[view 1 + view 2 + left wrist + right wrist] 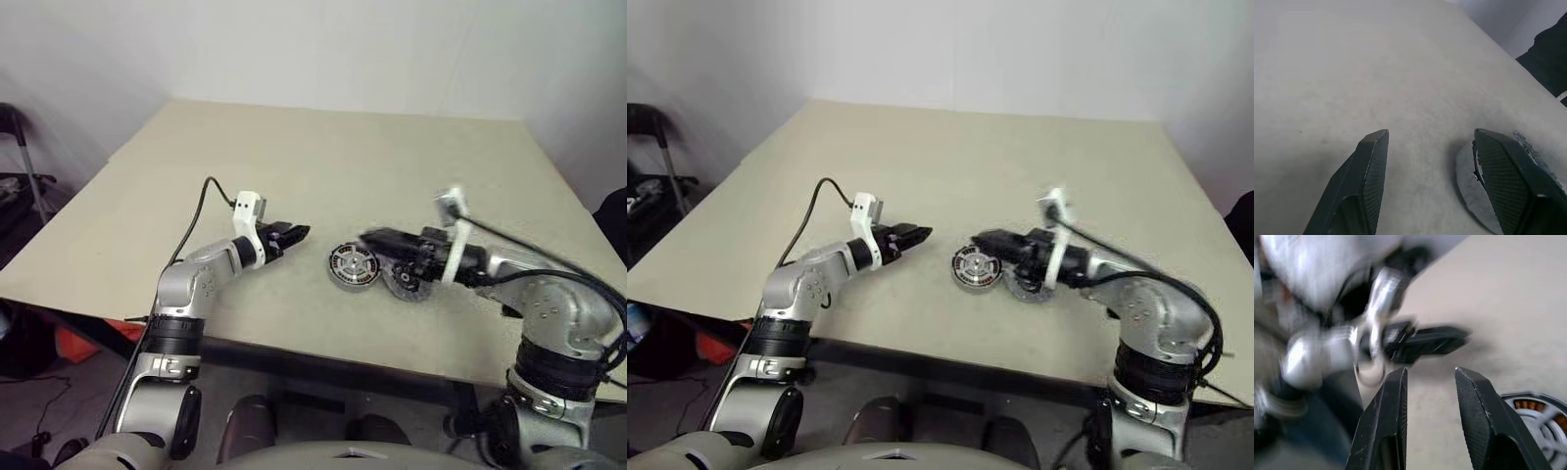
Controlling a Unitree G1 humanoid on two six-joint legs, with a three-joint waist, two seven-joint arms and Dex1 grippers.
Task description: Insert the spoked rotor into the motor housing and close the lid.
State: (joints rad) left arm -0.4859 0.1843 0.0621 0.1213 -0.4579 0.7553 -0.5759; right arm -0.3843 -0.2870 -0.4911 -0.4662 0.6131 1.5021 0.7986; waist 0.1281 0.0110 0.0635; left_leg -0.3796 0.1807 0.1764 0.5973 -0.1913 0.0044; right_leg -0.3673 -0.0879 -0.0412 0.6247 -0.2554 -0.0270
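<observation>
the motor housing (353, 266), its silvery spokes and copper windings facing up, lies near the middle of the beige table (323, 166), between the left pincer (294, 233) and the right pincer (372, 238), whose tips hang just above its right edge. both pincers are released, fingers apart with nothing between them. the grey lid (411, 286) lies just right of the housing under the right pincer; a pale wall stands beyond the table's far edge.
</observation>
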